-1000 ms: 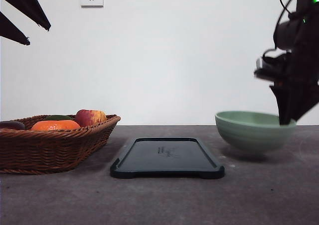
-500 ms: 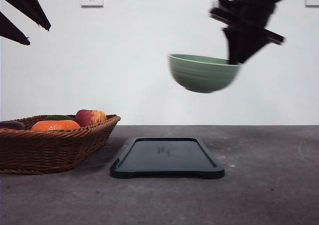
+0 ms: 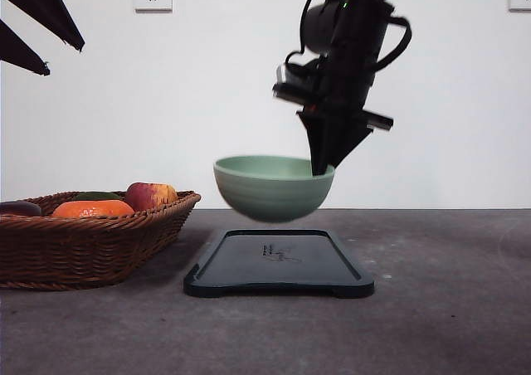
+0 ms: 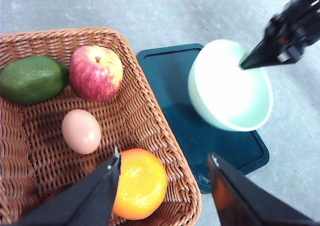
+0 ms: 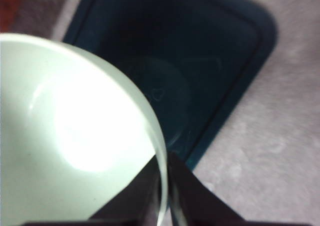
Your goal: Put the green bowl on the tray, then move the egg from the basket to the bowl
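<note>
Grey tabletop is carrying the tray [image 3: 278,263] at frame centre, and the green bowl [image 3: 274,187] is hanging just above it — rigid, probably smooth and slippery — with the right gripper [image 3: 323,169] pinching its thin rim. Left gripper [image 4: 162,171] is gaping over the basket [image 4: 150,136].

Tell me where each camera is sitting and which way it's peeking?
Front view: low at the table's edge, looking forward at the wall; the right gripper holds the green bowl above the tray.
Left wrist view: on the left arm, looking down into the basket; the left gripper is open.
Right wrist view: on the right arm, looking down; its fingers pinch the bowl's rim.
All three views share the bowl and tray.
</note>
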{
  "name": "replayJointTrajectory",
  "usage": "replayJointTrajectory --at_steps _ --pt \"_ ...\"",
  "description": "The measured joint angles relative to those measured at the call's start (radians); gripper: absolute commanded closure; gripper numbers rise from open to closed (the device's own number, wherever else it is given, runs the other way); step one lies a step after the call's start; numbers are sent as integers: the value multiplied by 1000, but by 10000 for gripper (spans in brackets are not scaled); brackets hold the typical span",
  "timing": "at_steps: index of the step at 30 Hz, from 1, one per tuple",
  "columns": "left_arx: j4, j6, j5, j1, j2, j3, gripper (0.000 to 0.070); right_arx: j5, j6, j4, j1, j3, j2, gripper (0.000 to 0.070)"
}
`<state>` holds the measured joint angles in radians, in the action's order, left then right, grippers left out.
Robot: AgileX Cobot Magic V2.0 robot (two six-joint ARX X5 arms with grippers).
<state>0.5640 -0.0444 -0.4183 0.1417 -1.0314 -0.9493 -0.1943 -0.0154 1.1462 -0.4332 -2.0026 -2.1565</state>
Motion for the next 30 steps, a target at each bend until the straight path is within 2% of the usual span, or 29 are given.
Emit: replayJointTrajectory --at_steps 12,13,18,30 --pt "1 0 0 0 0 0 350 -4 0 -23 4 0 -81 696" --pt "1 0 0 0 0 0 350 -10 0 -24 4 -1 -81 684" --pt "1 0 0 0 0 0 350 -13 0 -30 3 -1 -81 533" --pt "5 0 0 0 0 0 350 -12 0 72 7 -44 -44 525"
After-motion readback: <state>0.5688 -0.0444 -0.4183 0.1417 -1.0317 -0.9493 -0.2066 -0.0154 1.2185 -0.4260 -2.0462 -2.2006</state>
